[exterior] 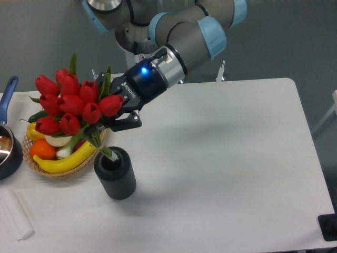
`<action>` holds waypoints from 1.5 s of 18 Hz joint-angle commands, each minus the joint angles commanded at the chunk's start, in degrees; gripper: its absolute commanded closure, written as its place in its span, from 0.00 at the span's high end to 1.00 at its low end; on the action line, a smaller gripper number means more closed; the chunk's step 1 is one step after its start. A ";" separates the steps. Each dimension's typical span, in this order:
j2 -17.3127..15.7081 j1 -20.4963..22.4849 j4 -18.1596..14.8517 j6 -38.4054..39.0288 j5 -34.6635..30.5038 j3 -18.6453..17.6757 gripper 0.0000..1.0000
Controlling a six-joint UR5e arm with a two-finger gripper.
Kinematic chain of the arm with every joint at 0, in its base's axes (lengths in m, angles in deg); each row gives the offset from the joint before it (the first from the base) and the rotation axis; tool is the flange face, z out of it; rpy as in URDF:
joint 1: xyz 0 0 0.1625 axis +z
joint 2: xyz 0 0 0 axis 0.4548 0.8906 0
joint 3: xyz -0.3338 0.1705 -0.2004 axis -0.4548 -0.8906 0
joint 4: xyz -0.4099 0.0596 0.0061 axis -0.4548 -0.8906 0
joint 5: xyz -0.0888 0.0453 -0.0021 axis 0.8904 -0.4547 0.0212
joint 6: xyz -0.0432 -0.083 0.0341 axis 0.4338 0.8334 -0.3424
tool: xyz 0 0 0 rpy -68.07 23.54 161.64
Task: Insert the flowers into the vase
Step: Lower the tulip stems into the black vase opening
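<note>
The flowers (pixel 71 104), a tight bunch of red tulip buds with green leaves, hang tilted to the left above the vase (pixel 115 174). Their green stems slant down and the stem ends reach the vase's open mouth. My gripper (pixel 113 113) is shut on the stems just right of the buds, with one dark finger (pixel 126 122) showing below them. The vase is a short dark ribbed cylinder standing upright on the white table.
A wicker basket (pixel 62 171) of fruit and vegetables sits just left of the vase, partly behind the buds. A dark pot (pixel 9 153) with a blue handle is at the far left edge. A white folded cloth (pixel 15 213) lies at the front left.
</note>
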 joint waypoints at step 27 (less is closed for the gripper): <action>4.31 0.88 0.00 -7.21 -0.26 -8.53 0.37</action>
